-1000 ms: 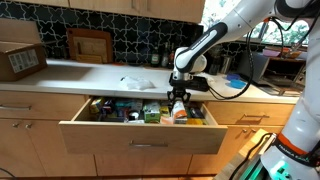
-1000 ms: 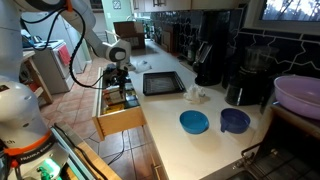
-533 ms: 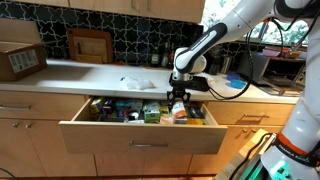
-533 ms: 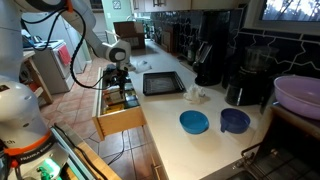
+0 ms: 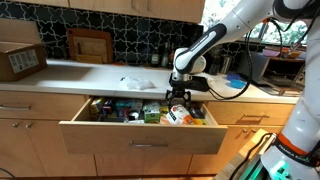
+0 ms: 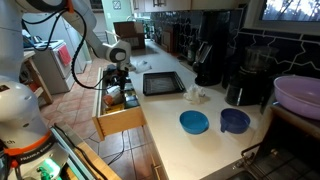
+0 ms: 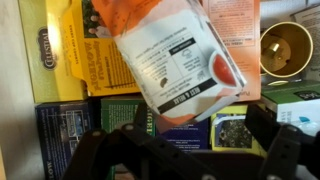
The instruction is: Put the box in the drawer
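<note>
The box (image 5: 175, 115) is orange and white with a printed label. It lies tilted on top of other packets in the open drawer (image 5: 140, 138), toward the drawer's right end. In the wrist view the box (image 7: 185, 60) lies at a slant just beyond the fingers, free of them. My gripper (image 5: 178, 96) hangs just above the box, open and empty. In the wrist view the gripper (image 7: 205, 130) has its dark fingers spread on either side. An exterior view shows the gripper (image 6: 118, 82) over the drawer (image 6: 120, 122).
The drawer is packed with tea boxes and packets (image 7: 75, 60) and a round tin (image 7: 285, 48). On the counter are a cardboard box (image 5: 20, 60), a dark tray (image 6: 162, 83), two blue bowls (image 6: 195, 122) and coffee machines (image 6: 207, 60).
The box stood upright between the fingers before. Now the fingers have let go of it and it has tipped over onto the packets in the drawer.
</note>
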`<state>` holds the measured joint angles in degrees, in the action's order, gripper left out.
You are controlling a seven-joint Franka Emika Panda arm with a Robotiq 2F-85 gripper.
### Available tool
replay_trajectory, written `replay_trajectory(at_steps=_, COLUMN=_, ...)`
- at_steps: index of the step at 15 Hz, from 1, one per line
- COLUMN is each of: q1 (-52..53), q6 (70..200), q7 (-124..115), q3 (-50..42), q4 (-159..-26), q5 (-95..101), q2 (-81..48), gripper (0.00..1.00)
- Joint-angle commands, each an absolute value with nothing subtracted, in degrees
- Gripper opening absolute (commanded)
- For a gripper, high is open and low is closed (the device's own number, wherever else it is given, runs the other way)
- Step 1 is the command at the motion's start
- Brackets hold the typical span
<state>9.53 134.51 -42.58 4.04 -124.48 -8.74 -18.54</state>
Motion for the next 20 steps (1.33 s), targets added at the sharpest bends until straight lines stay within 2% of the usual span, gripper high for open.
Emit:
replay_trajectory(at_steps=1, q1=9.98, q6=132.3, q7=-42.11, q3=3.45, q4=-124.9, q5=-7.77, q2=-17.72, gripper=0.99)
replay_trajectory(at_steps=6, q1=10.03, q6=133.42, q7=-38.53, q3=4.26, q4=-125.04, q5=-7.84, q2=-17.95, gripper=1.0)
replay_trajectory(at_steps=15, q1=10.17, q6=153.22, q7=-22.96, q3=5.23, q4=-130.95, q5=-8.48, q2=-20.82, gripper=1.0)
replay_trajectory(at_steps=20, q1=6.32, q6=154.75, q7=-9.11, q3=8.99, q4=-133.99, q5=-12.43, q2=-20.15, gripper=1.0)
